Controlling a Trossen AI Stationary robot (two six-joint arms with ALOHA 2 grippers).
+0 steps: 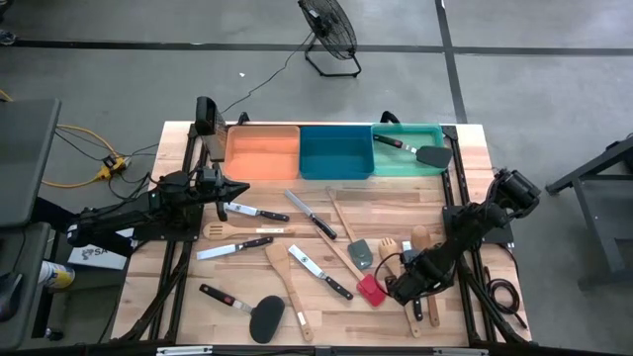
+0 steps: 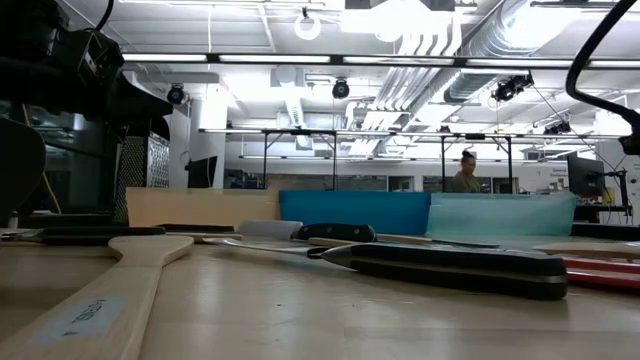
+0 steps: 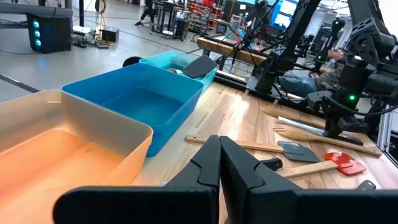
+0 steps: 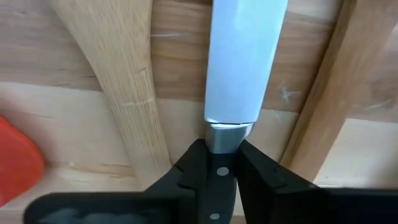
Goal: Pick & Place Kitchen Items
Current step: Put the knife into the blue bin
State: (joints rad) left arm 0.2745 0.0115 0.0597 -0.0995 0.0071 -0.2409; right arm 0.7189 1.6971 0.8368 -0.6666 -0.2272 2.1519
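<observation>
Right gripper down at five o'clock on the surface, clamped on a black-handled knife near the bolster, blade lying flat between wooden handles, probably for a balanced lift. Left gripper pinched closed, empty, parked at nine o'clock.

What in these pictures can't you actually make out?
- High view: the knife in the right tool is hidden under that arm.
- Right wrist view: the knife's tip is cut off by the frame edge.
- Low view: the teal bin wall hides its contents.
- Low view: the right tool doesn't show.
</observation>
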